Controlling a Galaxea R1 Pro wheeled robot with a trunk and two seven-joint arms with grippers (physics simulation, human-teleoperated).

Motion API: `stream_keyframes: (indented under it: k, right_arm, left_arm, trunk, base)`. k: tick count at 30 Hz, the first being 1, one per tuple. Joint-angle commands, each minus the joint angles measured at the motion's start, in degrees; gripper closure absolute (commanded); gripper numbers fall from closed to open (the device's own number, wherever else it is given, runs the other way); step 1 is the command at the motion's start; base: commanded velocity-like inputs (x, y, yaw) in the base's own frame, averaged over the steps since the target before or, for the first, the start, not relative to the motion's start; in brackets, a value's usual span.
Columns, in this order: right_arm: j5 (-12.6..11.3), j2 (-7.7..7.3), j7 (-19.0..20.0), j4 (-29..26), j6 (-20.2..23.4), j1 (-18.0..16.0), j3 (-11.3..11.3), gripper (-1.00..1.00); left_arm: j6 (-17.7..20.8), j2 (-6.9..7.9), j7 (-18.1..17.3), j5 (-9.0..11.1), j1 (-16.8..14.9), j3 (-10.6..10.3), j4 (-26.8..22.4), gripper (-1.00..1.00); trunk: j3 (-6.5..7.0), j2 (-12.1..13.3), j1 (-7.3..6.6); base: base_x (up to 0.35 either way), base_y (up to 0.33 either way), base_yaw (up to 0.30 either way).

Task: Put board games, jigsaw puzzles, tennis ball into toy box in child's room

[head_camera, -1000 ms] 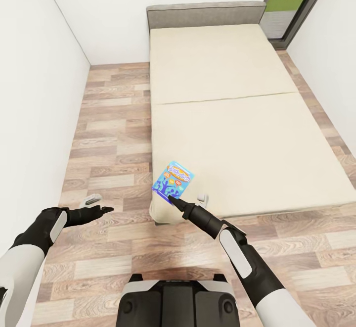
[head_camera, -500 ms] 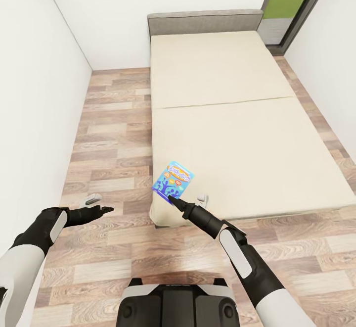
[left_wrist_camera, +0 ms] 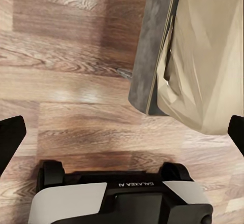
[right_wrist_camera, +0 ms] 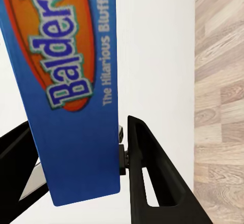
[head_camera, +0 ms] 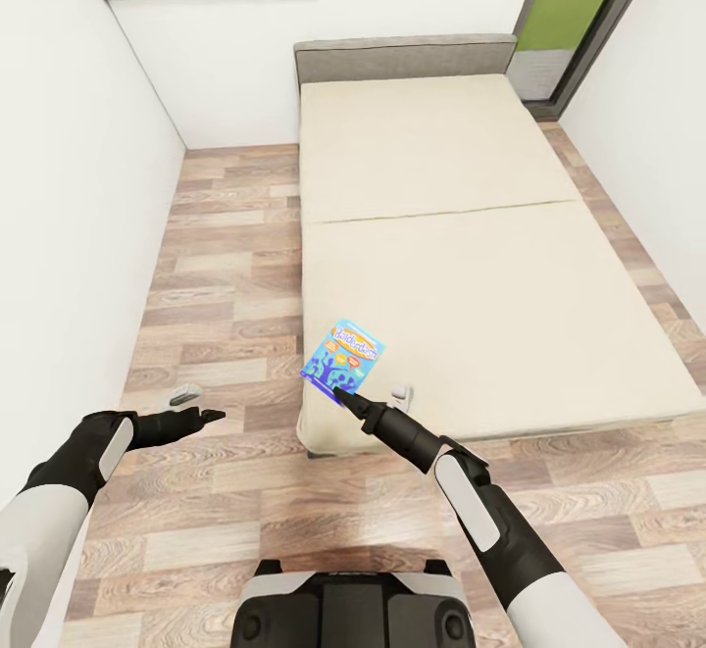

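White walls and wood plank floor (head_camera: pixel 226 266) are framing the scene you are looking down on, with one bed (head_camera: pixel 471 236) lying ahead of you. Your right gripper (head_camera: pixel 336 391) is pinching the near edge of one small blue board game (head_camera: pixel 343 354); in the right wrist view its two black fingers (right_wrist_camera: pixel 147 173) are closing on either side of the box (right_wrist_camera: pixel 76 82), so the jaws are narrowed to the box's thickness. That box is flat and rectangular, blue with an orange oval and pale lettering reading "Balderd…" and "The Hilarious Bluffing…". You are holding it tilted over the bed's near left corner; whether it is touching the mattress, you cannot tell from these views.

Your left gripper (head_camera: pixel 201 416) is hanging over the floor, well apart from the bed's left edge, with nothing in it. In the left wrist view its fingertips (left_wrist_camera: pixel 10 137) are sitting at opposite borders, so the jaws are spread wide, and your base (left_wrist_camera: pixel 122 196) and the bed's grey frame corner (left_wrist_camera: pixel 152 56) are lying below them.

One beige mattress in two sections is covering the bed, with one low grey headboard (head_camera: pixel 407 58) at the far end against the wall.
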Motion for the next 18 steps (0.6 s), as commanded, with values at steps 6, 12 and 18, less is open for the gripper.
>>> stream_keyframes:
  k: [6,12,18]
  right_arm:
    - [-0.6,0.01,-0.1,0.0,0.5,0.0,0.0,1.00]
    - [-0.6,0.01,-0.1,0.1,0.5,0.0,0.0,1.00]
    - [-0.6,0.01,-0.1,0.1,0.5,0.0,0.0,1.00]
  left_arm:
    - [0.4,-0.01,-0.1,0.2,0.0,0.2,0.0,-1.00]
    - [0.4,-0.01,-0.1,0.2,0.0,0.2,0.0,-1.00]
    - [0.4,-0.01,-0.1,0.2,0.0,0.2,0.0,-1.00]
  trunk:
    - [0.51,-0.1,0.03]
    - [1.08,-0.1,0.03]
    - [1.65,-0.1,0.03]
  base:
    - [0.000,0.000,0.000]
    - [0.000,0.000,0.000]
    - [0.000,0.000,0.000]
